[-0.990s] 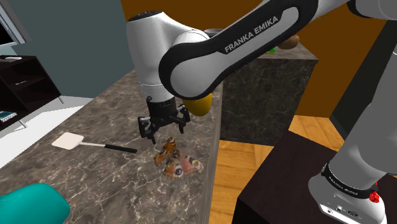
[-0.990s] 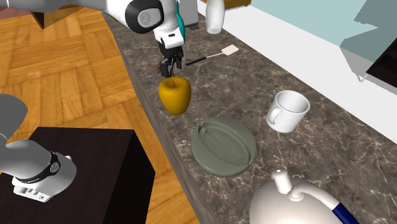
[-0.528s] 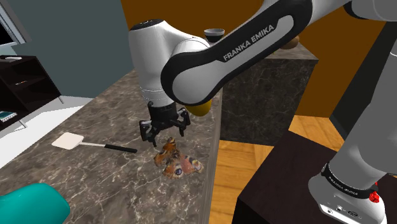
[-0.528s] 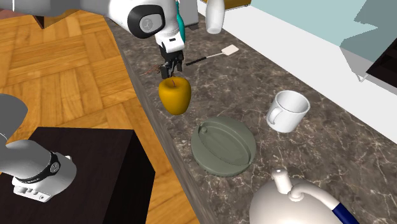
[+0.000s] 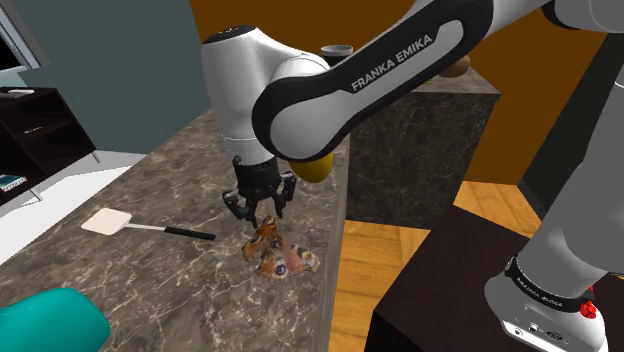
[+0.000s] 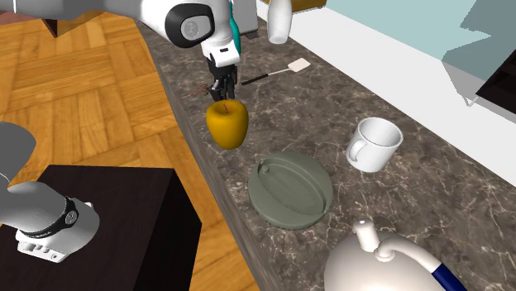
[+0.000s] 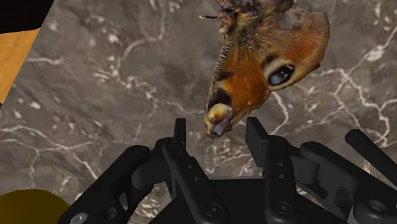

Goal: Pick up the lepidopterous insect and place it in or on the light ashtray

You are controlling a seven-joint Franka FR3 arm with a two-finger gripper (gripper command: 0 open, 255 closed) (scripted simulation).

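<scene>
- I see the dark marbled bench [image 5: 130, 270] running beside a wood floor [image 6: 91, 99].
- The white arm [image 5: 330, 90] bends down over the bench's floor-side edge.
- The grey-green round ashtray [image 6: 290, 192] sits well apart from the insect, with a yellow apple [image 6: 226, 124] between them.
- The orange-brown butterfly [image 5: 278, 256] lies flat on the bench near that edge.
- My tool [image 5: 258, 216] hangs just above it, fingers apart, with one wing tip between them, touching neither.
</scene>
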